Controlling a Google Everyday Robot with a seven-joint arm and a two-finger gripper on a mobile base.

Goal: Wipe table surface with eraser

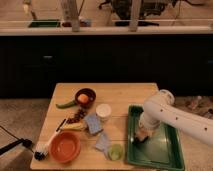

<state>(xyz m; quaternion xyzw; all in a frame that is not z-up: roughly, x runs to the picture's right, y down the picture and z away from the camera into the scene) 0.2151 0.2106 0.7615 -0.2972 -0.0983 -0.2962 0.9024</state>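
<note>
Camera view: the wooden counter [125,95] stands mid-frame, with a green tray [167,152] on its right side. The white arm [175,117] comes in from the right and bends down into the tray. The tool [140,140] is low inside the tray, near its left wall. A small tan block, apparently the eraser [144,133], sits right at the tool tip in the tray. The tool is narrow, but I cannot tell whether it is holding it.

To the left on the counter are:
- a dark bowl [85,96] with an orange fruit in it
- a green pepper [65,104] just beside that bowl
- a white cup [103,111]
- a blue-grey block [93,123] just below the cup
- a crumpled grey cloth [102,142]
- a small green cup [116,151]
- an orange bowl [65,146]
- a brush [47,145] at the left edge
</note>
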